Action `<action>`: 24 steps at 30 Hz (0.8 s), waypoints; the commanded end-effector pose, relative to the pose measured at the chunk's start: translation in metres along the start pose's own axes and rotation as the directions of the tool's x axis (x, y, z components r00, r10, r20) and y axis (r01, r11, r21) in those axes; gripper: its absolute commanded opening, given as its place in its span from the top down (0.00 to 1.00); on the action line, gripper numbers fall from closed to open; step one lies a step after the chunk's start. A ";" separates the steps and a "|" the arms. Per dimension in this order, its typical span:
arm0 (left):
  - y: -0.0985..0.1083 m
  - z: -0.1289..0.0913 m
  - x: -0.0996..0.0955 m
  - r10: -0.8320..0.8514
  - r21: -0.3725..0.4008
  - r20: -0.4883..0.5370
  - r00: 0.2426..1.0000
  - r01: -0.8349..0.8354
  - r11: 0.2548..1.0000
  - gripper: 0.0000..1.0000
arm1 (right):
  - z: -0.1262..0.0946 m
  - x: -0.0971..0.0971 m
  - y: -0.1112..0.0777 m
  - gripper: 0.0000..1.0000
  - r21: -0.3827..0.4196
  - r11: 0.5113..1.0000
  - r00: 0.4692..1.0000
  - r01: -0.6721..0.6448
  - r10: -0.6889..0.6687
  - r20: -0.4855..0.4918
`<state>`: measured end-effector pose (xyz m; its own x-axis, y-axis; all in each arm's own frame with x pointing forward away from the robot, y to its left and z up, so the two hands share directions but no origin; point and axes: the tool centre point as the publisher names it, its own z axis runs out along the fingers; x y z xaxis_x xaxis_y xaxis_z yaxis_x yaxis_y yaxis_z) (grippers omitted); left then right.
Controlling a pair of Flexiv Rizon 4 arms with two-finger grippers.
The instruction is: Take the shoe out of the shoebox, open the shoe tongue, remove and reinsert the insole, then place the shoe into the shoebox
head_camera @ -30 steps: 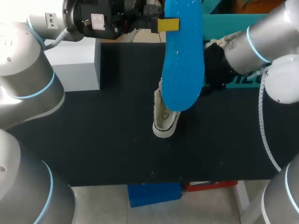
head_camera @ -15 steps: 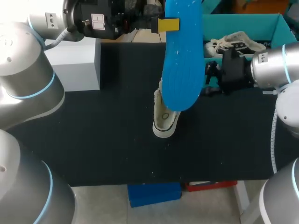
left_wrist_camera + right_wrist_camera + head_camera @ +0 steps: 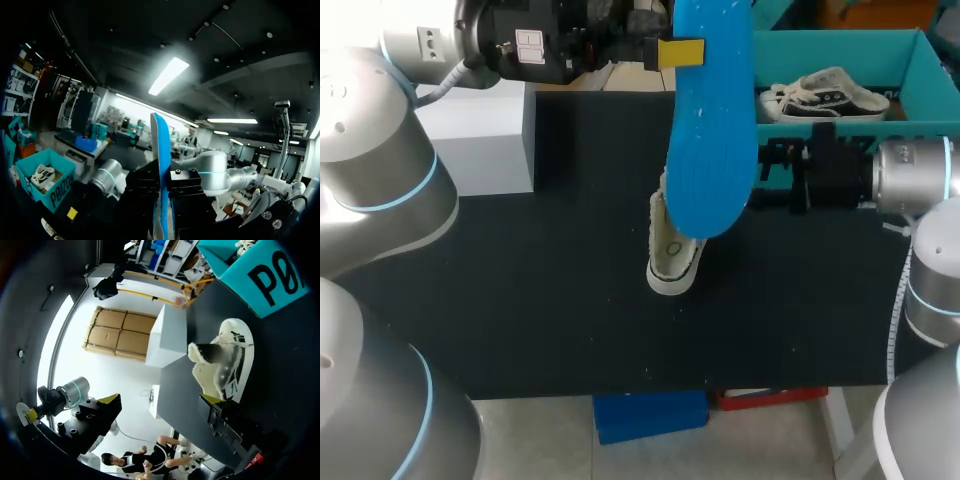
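My left gripper point(image 3: 672, 52) is shut on a blue insole point(image 3: 712, 130), held high over the table's middle with its long end hanging down. In the left wrist view the insole point(image 3: 161, 165) stands edge-on between the black fingers of my left gripper point(image 3: 162, 202). A cream and black shoe point(image 3: 672, 250) lies on the black table, partly hidden behind the insole. My right gripper point(image 3: 766, 176) hovers open just right of the insole. In its wrist view my right gripper point(image 3: 160, 400) has the shoe point(image 3: 225, 367) just ahead of it, beside one finger, with nothing between the fingers.
The teal shoebox point(image 3: 920, 70) stands at the back right with a second shoe point(image 3: 825, 92) inside; it also shows as the shoebox point(image 3: 270, 275) beyond the shoe. A white box point(image 3: 485, 140) sits at the back left. The black table point(image 3: 540, 300) runs bare toward its front edge.
My right arm has drawn back to the right and levelled out, uncovering the shoebox and the shoe in it. The left arm and the insole have stayed put.
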<state>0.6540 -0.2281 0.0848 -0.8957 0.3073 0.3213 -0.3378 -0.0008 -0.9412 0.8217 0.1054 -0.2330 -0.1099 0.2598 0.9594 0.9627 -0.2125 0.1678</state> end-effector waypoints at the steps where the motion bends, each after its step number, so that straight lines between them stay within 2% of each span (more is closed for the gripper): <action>1: 0.001 0.001 0.000 0.001 0.001 0.002 1.000 -0.001 1.000 1.00 | 0.001 -0.003 0.002 0.00 -0.004 1.000 0.996 0.003 -0.004 -0.085; 10: 0.001 0.001 0.000 0.001 0.001 0.002 1.000 -0.001 1.000 1.00 | 0.000 -0.001 0.003 0.00 0.006 1.000 0.997 0.003 -0.002 -0.083; 12: 0.002 0.004 -0.002 0.097 -0.025 -0.022 0.995 -0.098 0.995 1.00 | 0.000 -0.001 0.003 0.00 0.006 1.000 0.997 0.003 -0.002 -0.083; 14: 0.006 0.006 -0.005 0.182 -0.018 -0.030 0.983 -0.182 0.983 1.00 | 0.000 -0.001 0.003 0.00 0.006 1.000 0.997 0.003 -0.002 -0.083; 15: 0.009 0.006 -0.007 0.201 0.000 -0.045 0.979 -0.201 0.980 1.00 | 0.000 -0.001 0.003 0.00 0.006 1.000 0.997 0.003 -0.002 -0.083; 18: 0.023 0.006 -0.016 0.255 -0.028 -0.051 0.966 -0.256 0.966 1.00 | 0.000 -0.001 0.003 0.00 0.006 1.000 0.997 0.003 -0.002 -0.083; 22: 0.044 0.006 -0.030 0.269 -0.022 -0.066 0.961 -0.271 0.962 1.00 | 0.000 -0.001 0.003 0.00 0.006 1.000 0.997 0.003 -0.002 -0.083; 24: 0.056 0.006 -0.038 0.274 -0.058 -0.071 0.959 -0.278 0.959 1.00 | 0.000 -0.001 0.003 0.00 0.006 1.000 0.997 0.003 -0.002 -0.083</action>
<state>0.6609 -0.2383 0.0365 -0.9385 0.3426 0.0420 -0.0574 -0.0350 -0.9977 0.8249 0.1027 -0.2333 -0.1331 0.1802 0.9746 0.9644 -0.2033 0.1694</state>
